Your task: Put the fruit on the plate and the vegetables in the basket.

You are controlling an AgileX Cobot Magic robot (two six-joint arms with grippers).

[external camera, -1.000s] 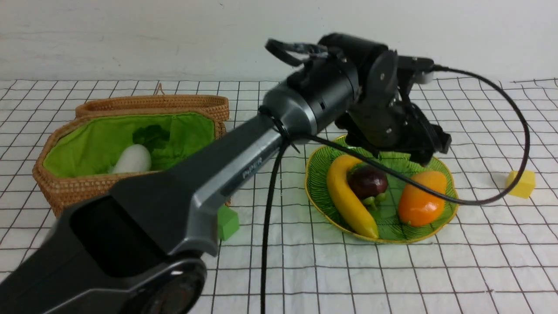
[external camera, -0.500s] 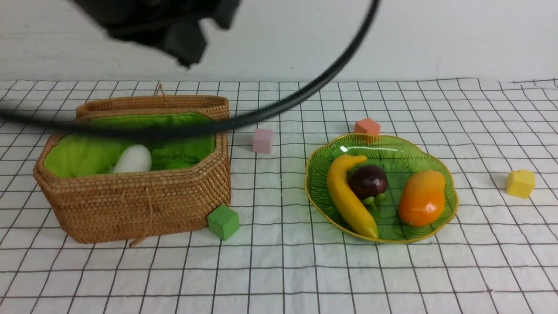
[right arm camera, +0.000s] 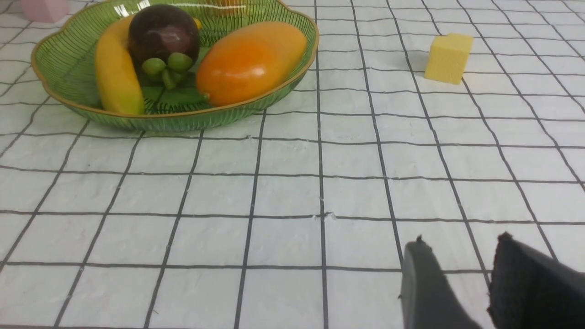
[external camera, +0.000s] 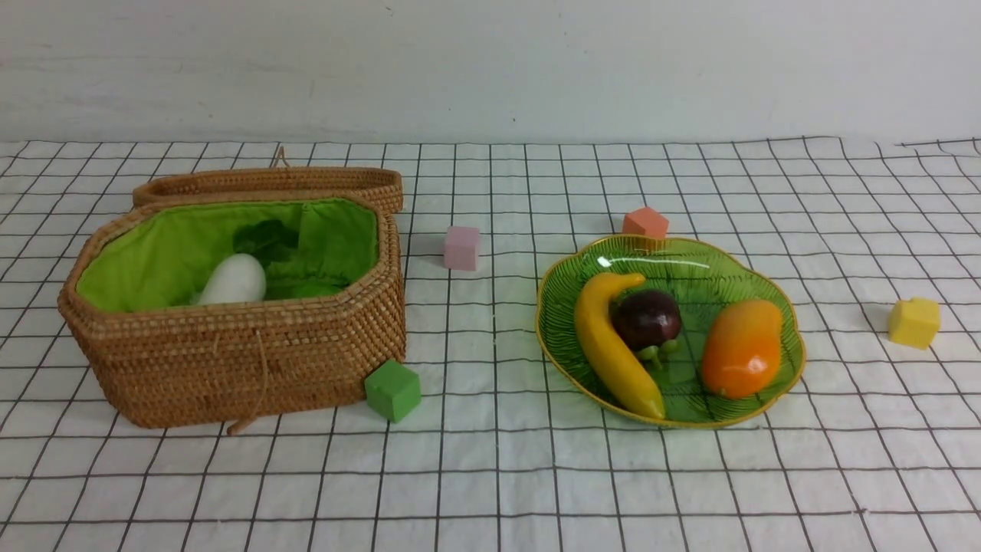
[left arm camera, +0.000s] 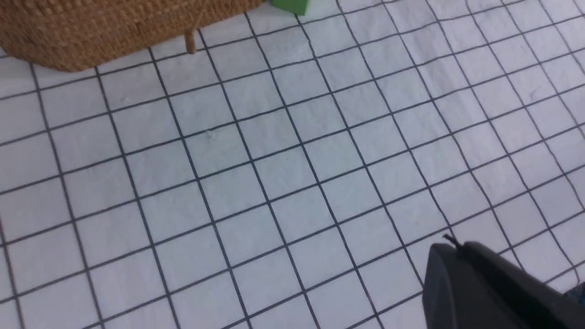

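1. Left pincer (left arm camera: 457, 246), dark and slender, closed with nothing in its grip; right pincer (right arm camera: 461, 240), jaws parted and empty. The left arm, stretched over the plate a second ago, has since swung out of the front view, its fingers now shut.
2. A long yellow toy banana (external camera: 613, 345), a round dark-purple mangosteen with green calyx (external camera: 647, 320) and an orange-yellow oval mango (external camera: 742, 349) rest in a shallow translucent green glass plate with a gold rim (external camera: 789, 383). The fruit half of the job looks complete.
3. A white radish (external camera: 234, 280) with dark green leaves (external camera: 266, 239) lies inside the brown woven wicker basket (external camera: 230, 368), lined in bright green cloth. Carrot and cucumber are not visible; the front wall may hide them. The withdrawal suggests the sorting is done or nearly so.
4. At the edges, a green cube (external camera: 393, 391) sits by the basket's near right corner, a coral cube (external camera: 645, 222) at the plate's far rim. A pink cube (external camera: 462, 248) stands between the containers, a yellow one well right of the plate.
5. The gridded white surface (external camera: 475, 483) offers open room in front of both containers.
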